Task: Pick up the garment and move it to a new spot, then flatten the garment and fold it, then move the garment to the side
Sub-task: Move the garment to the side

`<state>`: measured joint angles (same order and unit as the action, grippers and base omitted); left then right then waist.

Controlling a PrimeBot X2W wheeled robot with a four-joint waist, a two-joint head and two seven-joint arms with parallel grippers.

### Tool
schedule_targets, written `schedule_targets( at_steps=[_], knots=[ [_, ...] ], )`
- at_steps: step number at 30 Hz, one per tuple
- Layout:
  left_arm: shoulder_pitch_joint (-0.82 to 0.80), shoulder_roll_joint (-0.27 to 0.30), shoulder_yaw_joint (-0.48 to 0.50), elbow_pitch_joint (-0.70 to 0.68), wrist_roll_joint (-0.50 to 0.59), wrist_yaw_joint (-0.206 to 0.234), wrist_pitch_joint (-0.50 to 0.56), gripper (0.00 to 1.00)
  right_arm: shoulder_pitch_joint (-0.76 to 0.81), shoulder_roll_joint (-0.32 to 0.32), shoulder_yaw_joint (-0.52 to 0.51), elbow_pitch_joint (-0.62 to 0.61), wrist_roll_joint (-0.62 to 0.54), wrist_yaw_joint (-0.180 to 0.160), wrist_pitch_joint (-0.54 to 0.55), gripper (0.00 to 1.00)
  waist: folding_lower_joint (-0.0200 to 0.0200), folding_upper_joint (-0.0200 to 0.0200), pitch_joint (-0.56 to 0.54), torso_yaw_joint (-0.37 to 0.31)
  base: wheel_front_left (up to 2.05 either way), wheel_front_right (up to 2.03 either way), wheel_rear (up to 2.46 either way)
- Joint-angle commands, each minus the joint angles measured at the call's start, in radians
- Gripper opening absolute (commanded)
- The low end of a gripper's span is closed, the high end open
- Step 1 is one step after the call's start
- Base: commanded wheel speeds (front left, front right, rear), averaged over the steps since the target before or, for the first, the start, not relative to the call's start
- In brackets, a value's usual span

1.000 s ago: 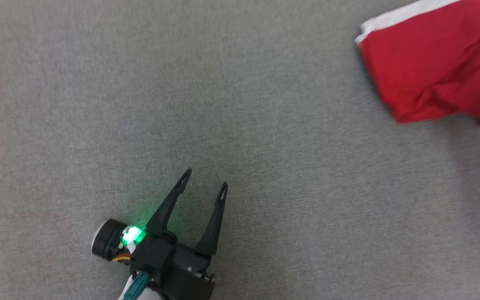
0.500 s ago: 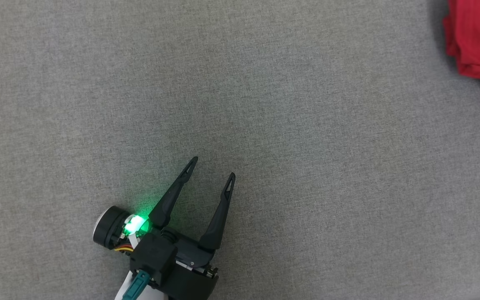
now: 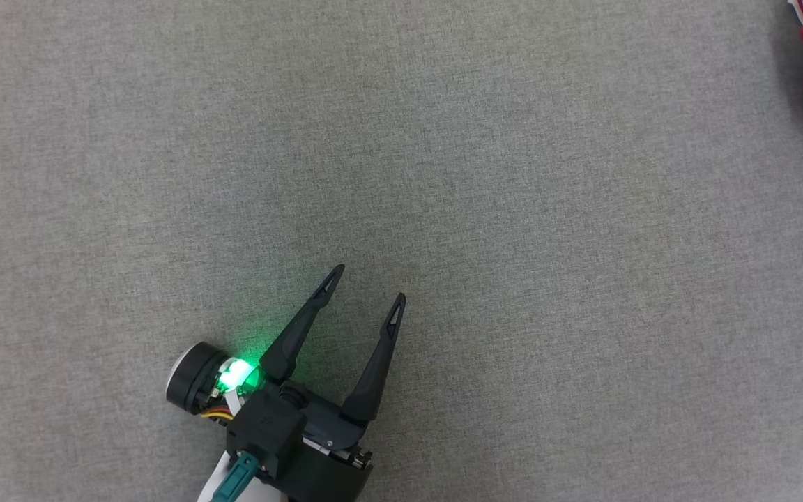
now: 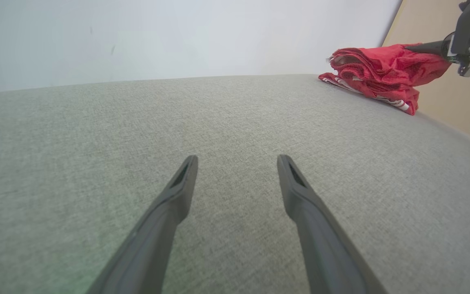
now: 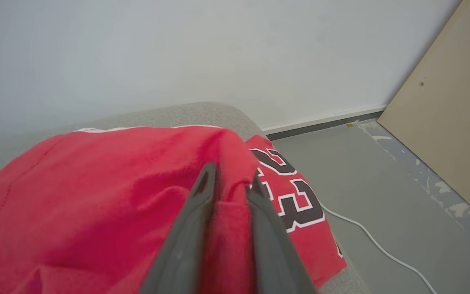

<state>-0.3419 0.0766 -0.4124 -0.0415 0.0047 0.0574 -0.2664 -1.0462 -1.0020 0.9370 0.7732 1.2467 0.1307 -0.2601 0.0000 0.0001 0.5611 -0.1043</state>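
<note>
Right pincer pinches red garment numbered 23.

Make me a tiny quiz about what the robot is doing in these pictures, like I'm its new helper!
1. True or false: the left end effector is open with nothing in it.
2. Pick one: a fold of the garment sits between the fingers of
A. the left end effector
B. the right end effector
C. neither one
3. Fill the gap: the number printed on the garment is ___.

Key
1. True
2. B
3. 23
</note>
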Motion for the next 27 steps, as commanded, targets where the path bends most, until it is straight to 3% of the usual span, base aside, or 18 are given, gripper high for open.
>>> schedule_targets(
  at_steps=[1,5,9,14,18,27],
  knots=[
    [0.006,0.023,0.009,0.028,-0.003,0.006,0.005,1.0,-0.027,0.012,-0.033,0.035,-0.039,0.0,-0.005,1.0,0.0,-0.0001,-0.005,0.003,0.0,0.0,0.0],
    [0.009,0.021,0.008,0.027,-0.01,0.01,0.005,1.0,-0.056,0.055,-0.162,0.127,-0.17,0.0,-0.004,1.0,0.0,-0.0001,-0.021,0.007,0.0,0.0,0.0],
    [0.017,0.018,0.008,0.029,-0.017,0.017,0.004,1.0,-0.045,0.095,-0.298,0.126,-0.293,0.0,-0.004,1.0,0.0,-0.0001,-0.043,0.009,0.0,0.0,0.0],
    [0.047,0.007,0.015,0.024,-0.045,0.035,0.003,1.0,0.101,0.198,-0.524,-0.022,-0.483,0.0,-0.004,1.0,0.0,-0.0001,-0.101,0.014,0.0,0.0,0.0],
    [0.077,0.003,0.037,0.018,-0.073,0.052,0.002,1.0,0.249,0.306,-0.627,-0.177,-0.607,0.0,-0.004,1.0,0.0,-0.0001,-0.159,0.022,0.0,0.0,0.0],
    [0.166,-0.005,0.105,0.008,-0.144,0.081,0.002,1.0,0.465,0.489,-0.612,-0.396,-0.767,0.0,-0.004,1.0,0.0,-0.0001,-0.298,0.05,0.0,0.0,0.0]
  ],
)
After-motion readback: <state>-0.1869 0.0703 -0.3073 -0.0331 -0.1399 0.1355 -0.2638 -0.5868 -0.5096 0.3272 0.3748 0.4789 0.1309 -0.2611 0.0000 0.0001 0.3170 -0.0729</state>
